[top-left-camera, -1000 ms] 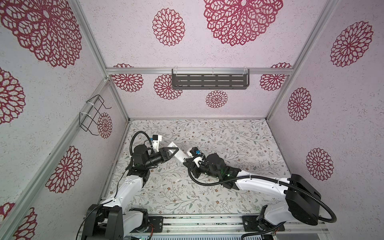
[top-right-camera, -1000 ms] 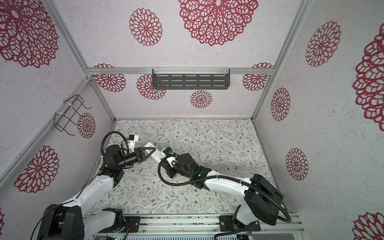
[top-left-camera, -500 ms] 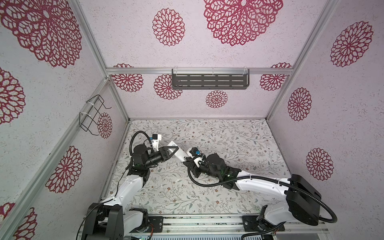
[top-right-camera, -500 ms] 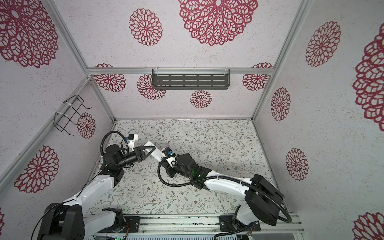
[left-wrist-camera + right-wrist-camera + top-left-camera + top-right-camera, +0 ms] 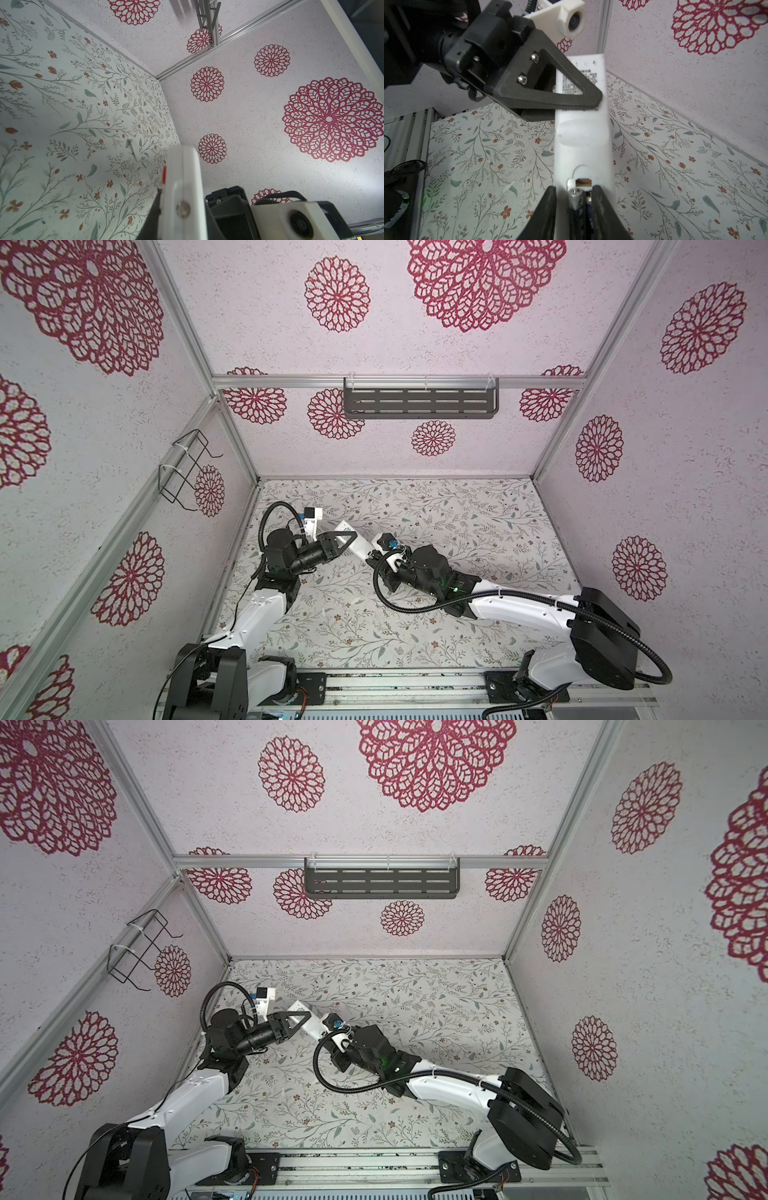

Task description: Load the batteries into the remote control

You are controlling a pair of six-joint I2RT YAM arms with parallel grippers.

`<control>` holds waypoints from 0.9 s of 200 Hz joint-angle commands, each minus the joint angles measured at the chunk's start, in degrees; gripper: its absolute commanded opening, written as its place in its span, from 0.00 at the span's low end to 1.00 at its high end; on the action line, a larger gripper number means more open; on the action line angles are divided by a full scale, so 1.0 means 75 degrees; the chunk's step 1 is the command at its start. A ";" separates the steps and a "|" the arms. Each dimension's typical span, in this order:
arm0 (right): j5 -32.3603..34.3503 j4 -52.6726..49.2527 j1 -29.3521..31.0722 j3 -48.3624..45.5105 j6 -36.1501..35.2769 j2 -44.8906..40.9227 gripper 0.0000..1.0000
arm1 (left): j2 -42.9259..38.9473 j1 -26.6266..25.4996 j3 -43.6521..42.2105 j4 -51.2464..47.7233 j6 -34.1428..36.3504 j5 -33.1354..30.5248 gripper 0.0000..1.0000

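Observation:
The white remote control (image 5: pixel 360 546) (image 5: pixel 312 1026) hangs tilted above the table, back side up, in both top views. My left gripper (image 5: pixel 351 537) (image 5: pixel 182 209) is shut on it near its far end, across the printed label (image 5: pixel 579 83). At the remote's (image 5: pixel 581 141) near end the compartment lies uncovered. Two batteries (image 5: pixel 575 200) lie side by side in it, silvery ends toward a metal contact. My right gripper (image 5: pixel 573 187) (image 5: pixel 374 563) is open astride them: one finger (image 5: pixel 596 199) lies against the batteries, the other finger (image 5: pixel 550 199) stands apart with a gap.
A small white scrap (image 5: pixel 508 185) (image 5: pixel 357 600) lies on the floral table under the remote. A grey shelf (image 5: pixel 419 404) hangs on the back wall and a wire rack (image 5: pixel 183 472) on the left wall. A metal rail (image 5: pixel 399 684) runs along the front.

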 commanded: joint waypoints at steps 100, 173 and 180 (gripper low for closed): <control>-0.0337 -0.0438 -0.0274 0.0631 0.0800 -0.0647 0.63 | 0.0014 -0.0003 0.0111 0.0334 -0.0138 0.0351 0.00; -0.1177 -0.1180 -0.1090 0.0248 0.3312 -0.1664 0.85 | 0.0044 0.0012 0.0059 0.0458 -0.0092 0.0033 0.00; -0.1198 -0.1388 -0.1312 0.0271 0.3836 -0.1645 0.86 | 0.0039 0.0012 0.0041 0.0535 -0.0124 0.0014 0.00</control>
